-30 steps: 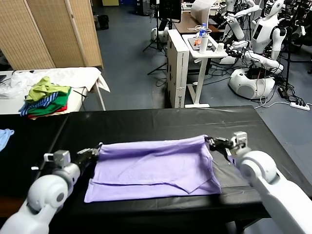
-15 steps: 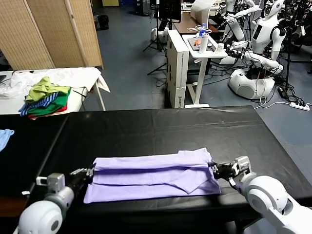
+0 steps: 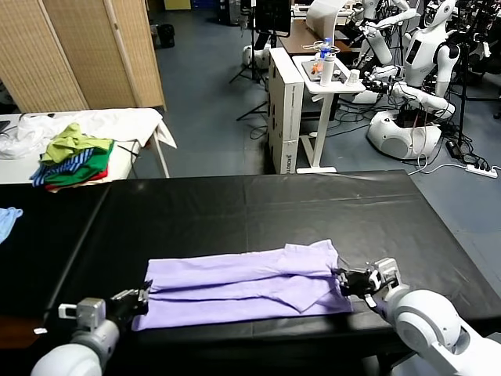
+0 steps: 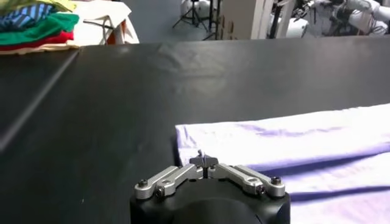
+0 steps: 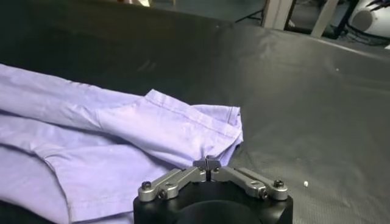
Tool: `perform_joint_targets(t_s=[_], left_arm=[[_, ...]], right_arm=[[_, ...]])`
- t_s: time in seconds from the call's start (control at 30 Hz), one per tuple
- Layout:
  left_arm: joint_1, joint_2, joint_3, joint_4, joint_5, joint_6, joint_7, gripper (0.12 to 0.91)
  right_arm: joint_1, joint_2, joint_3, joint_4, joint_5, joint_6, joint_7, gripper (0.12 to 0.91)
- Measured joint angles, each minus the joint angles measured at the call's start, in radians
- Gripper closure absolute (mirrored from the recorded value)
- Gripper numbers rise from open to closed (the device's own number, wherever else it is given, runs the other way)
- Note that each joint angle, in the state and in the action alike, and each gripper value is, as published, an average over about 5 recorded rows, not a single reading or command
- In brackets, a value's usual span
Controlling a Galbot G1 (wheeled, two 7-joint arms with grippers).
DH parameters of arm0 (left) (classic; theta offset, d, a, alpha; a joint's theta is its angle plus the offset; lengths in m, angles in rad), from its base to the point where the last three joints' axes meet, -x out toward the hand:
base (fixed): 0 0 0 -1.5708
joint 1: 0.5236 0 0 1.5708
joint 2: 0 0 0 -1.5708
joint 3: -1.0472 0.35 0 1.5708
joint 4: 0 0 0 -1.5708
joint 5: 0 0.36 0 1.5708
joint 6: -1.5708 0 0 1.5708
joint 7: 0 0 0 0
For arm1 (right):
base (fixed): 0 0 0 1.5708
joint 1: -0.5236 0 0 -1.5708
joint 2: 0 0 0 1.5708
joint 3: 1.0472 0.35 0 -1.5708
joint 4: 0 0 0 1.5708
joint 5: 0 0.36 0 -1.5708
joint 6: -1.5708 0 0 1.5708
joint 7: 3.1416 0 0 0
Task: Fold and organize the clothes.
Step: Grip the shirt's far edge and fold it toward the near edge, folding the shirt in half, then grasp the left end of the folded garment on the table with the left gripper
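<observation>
Both arms are cut off low down. Left gripper (image 3: 143,297) pinches the purple shirt (image 3: 243,283); right gripper (image 3: 341,280) looks closed at its edge.

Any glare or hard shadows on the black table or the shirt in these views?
Head view: faint pale sheen across the far table, and the T-shirt is evenly lit, with soft shading along its folds. Left wrist view: broad grey sheen on the table beyond the shirt. Right wrist view: only soft fold shadows; no hard glare.
</observation>
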Motion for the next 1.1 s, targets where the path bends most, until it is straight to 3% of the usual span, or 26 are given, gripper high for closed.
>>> perform_joint_targets(t_s=[0.1,0.3,0.4,0.47,0.53,0.7,0.87,0.97,1.1], left_arm=[[0.014,-0.009,-0.004,-0.012,0.011,0.013,-0.019,0.825],[0.052,-0.028,-0.034,-0.055,0.021,0.053,-0.054,0.477],[0.068,-0.037,-0.051,-0.080,0.017,0.039,-0.064,0.290],[0.066,-0.042,-0.057,-0.088,0.000,0.010,-0.072,0.190],[0.051,-0.044,-0.057,-0.086,-0.031,-0.014,-0.084,0.141],[-0.033,-0.044,-0.037,-0.040,-0.107,-0.041,-0.104,0.124],[-0.110,-0.047,-0.012,0.031,-0.124,-0.057,-0.085,0.123],[-0.129,-0.051,-0.007,0.068,-0.126,-0.060,-0.071,0.123],[-0.140,-0.053,-0.002,0.103,-0.126,-0.061,-0.063,0.133]], right_arm=[[-0.019,-0.010,0.022,0.028,0.024,0.000,0.014,0.531],[-0.061,-0.007,0.099,0.081,0.080,0.000,0.022,0.200],[-0.048,0.016,0.113,0.064,0.078,0.002,0.038,0.130],[-0.024,0.043,0.105,0.034,0.064,0.013,0.049,0.122],[0.009,0.079,0.089,-0.004,0.039,0.034,0.055,0.119],[0.095,0.179,0.036,-0.106,-0.024,0.087,0.051,0.118],[0.163,0.250,-0.011,-0.199,-0.057,0.105,0.041,0.126],[0.190,0.281,-0.033,-0.246,-0.078,0.108,0.036,0.196],[0.202,0.315,-0.050,-0.287,-0.095,0.108,0.034,0.365]])
